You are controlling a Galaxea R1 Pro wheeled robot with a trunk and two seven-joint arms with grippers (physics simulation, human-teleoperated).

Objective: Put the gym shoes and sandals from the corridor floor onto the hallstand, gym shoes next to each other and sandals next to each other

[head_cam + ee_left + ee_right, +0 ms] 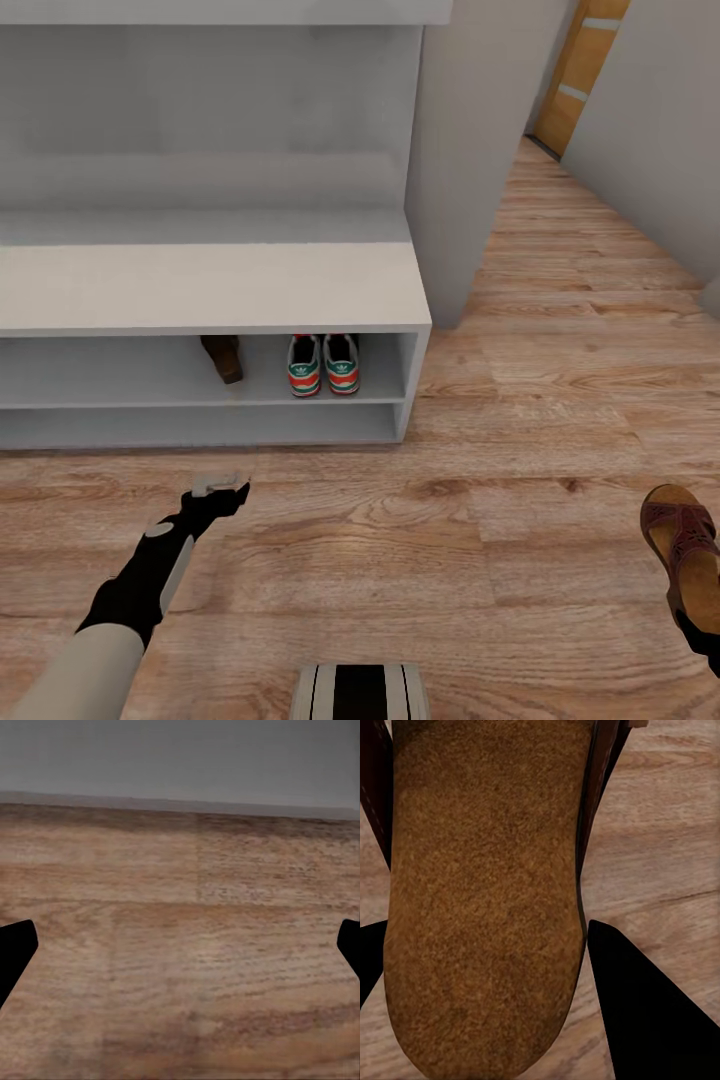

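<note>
Two gym shoes (305,365) (341,363) stand side by side, heels outward, on the upper open shelf of the hallstand (210,285). One brown sandal (222,357) sits on the same shelf, a little to their left. The other sandal (685,545) is at the far right over the corridor floor (420,560), with my right gripper (705,630) at its near end. In the right wrist view its tan footbed (484,892) lies between the two black fingers (645,1020), shut on it. My left gripper (225,487) hangs open low over the floor before the rack, fingers (15,952) wide apart.
A grey wall panel (460,150) rises right of the hallstand. The corridor runs on past it toward a wooden door (580,70). The robot's base (360,692) shows at the lower edge. Bare plank floor lies between the rack and me.
</note>
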